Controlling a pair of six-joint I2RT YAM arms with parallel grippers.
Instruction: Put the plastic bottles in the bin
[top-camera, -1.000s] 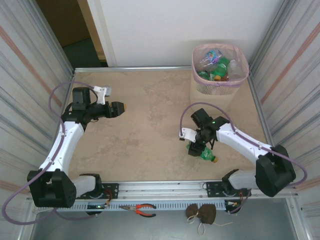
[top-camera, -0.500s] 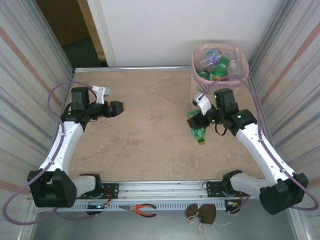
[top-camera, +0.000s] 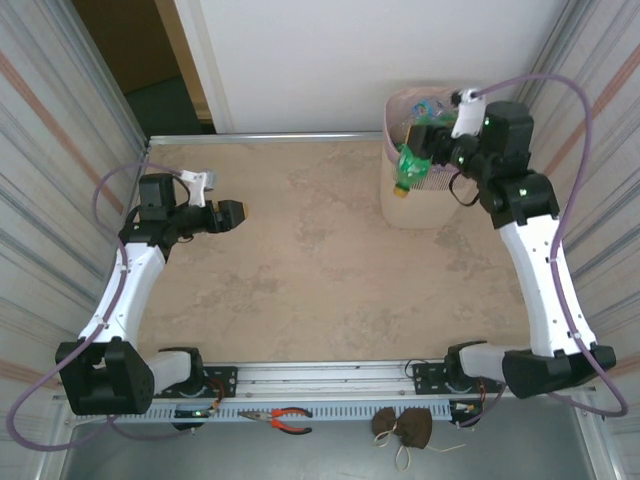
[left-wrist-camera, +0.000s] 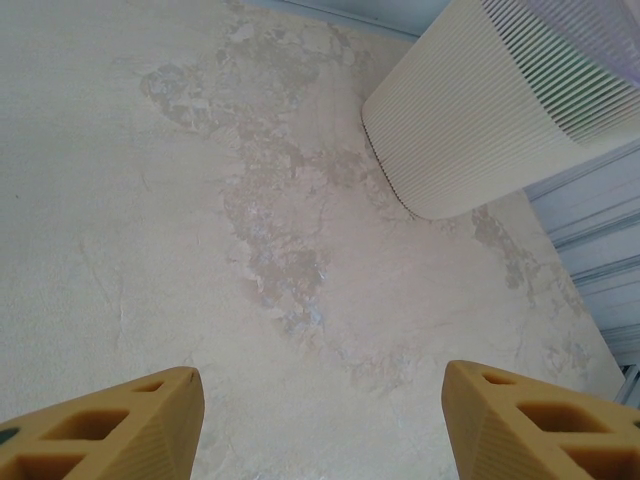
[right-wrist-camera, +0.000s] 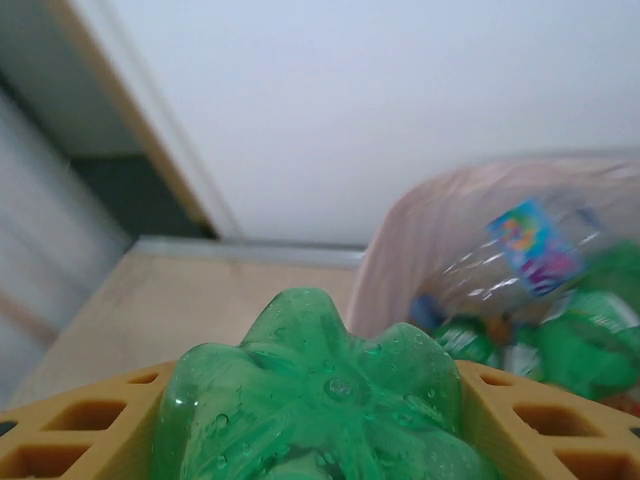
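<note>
A right robot arm reaches up to the far right corner of a beige, stone-patterned tabletop (top-camera: 300, 260). Its right pincer (top-camera: 422, 150) is clenched on a green plastic bottle (top-camera: 409, 166). The wrist view shows the bottle's lobed green base (right-wrist-camera: 322, 395) wedged between two yellow fingers (right-wrist-camera: 110, 400). The bottle's long axis slants down toward the near left, with its orange cap (top-camera: 398, 191) lowest. It hangs at the near-left rim of a tall beige plastic bin (top-camera: 405, 208) lined with a pink bag (right-wrist-camera: 420, 250). The bin's mouth lies just to the far right of the bottle, so the drop likely needs a small shift that way. Inside lie several bottles (right-wrist-camera: 535, 250), clear and green. The left pincer (top-camera: 238, 212) hovers released and empty over the left side, well apart from the bin.
</note>
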